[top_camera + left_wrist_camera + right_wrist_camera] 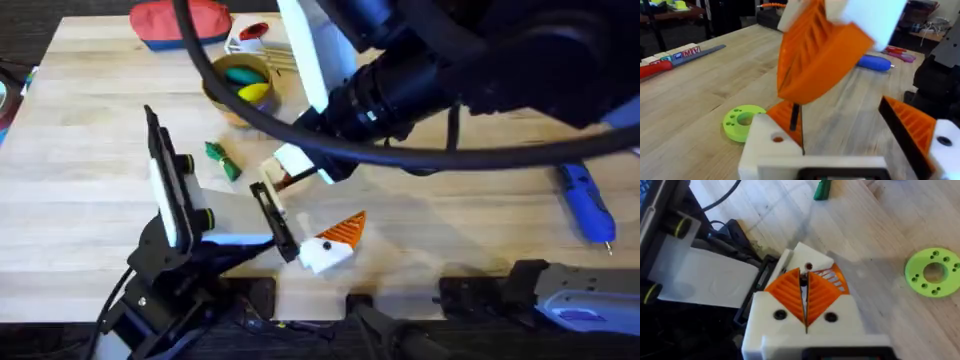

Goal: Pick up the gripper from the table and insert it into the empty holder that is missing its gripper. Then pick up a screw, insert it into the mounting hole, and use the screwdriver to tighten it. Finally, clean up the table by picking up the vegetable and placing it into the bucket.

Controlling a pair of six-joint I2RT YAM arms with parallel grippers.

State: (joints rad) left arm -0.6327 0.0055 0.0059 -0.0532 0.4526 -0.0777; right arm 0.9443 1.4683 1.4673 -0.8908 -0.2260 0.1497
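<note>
My left gripper (840, 127) is open, its jaws standing wide apart. Its white holder (765, 150) carries the orange gripper (785, 117) and has a round hole on its face. The other finger (912, 125) has an orange ribbed pad. My right gripper (805, 302) hangs just above the holder (807, 260), shut on a small dark screw (794, 115) that points down at it. The green vegetable (222, 160) lies on the wood left of the grippers. The gold bucket (240, 85) stands at the back. The blue screwdriver (585, 200) lies far right.
A lime-green disc (742, 122) with a hole lies on the table. A red pouch (180, 22) and a white box (250, 35) sit at the table's back edge. The bucket holds teal and yellow toys. The right arm (450, 60) spans the upper middle.
</note>
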